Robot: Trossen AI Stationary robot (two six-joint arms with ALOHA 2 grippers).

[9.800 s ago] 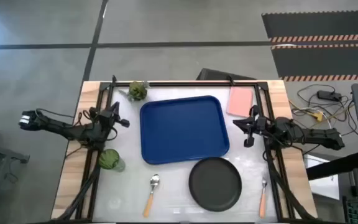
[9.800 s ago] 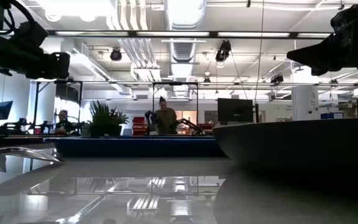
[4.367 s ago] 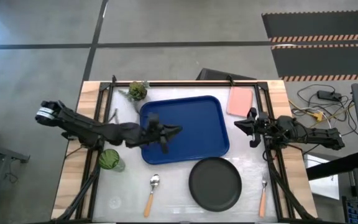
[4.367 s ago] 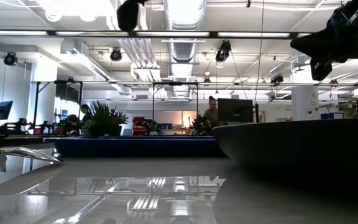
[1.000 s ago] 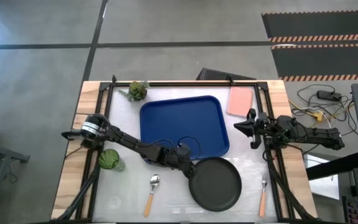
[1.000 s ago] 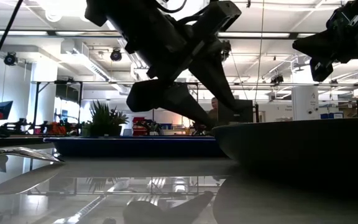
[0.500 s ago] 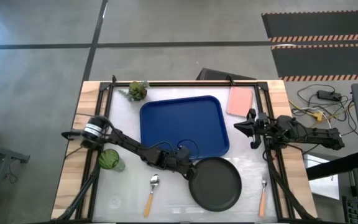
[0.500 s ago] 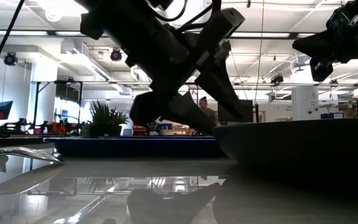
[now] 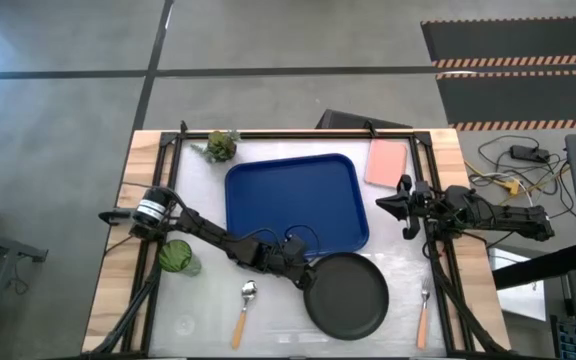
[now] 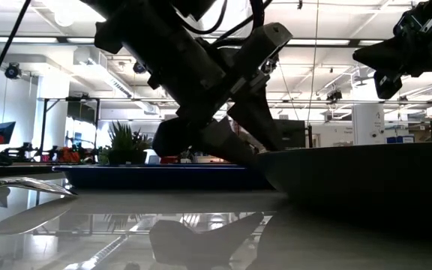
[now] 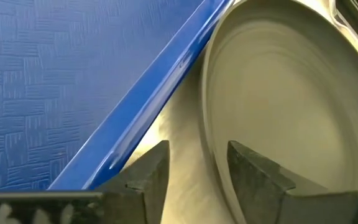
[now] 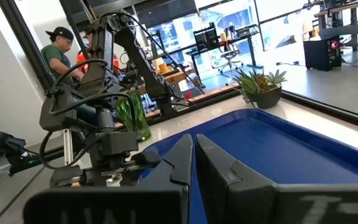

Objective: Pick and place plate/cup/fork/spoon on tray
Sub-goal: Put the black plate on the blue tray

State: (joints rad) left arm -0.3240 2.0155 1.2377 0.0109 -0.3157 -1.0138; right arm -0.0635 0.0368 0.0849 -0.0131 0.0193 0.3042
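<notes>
I see my left pincer (image 9: 306, 276), spread open, straddling the round matte plate (image 9: 348, 296) at its raised rim, beside the glossy blue tray (image 9: 293, 205); right pincer (image 9: 400, 207) clenched, idle.

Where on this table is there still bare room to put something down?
The blue tray is bare inside. There is free tabletop between the plant and the cup, and at the near edge left of the spoon. It is crowded where the left gripper meets the plate beside the tray's near edge.
</notes>
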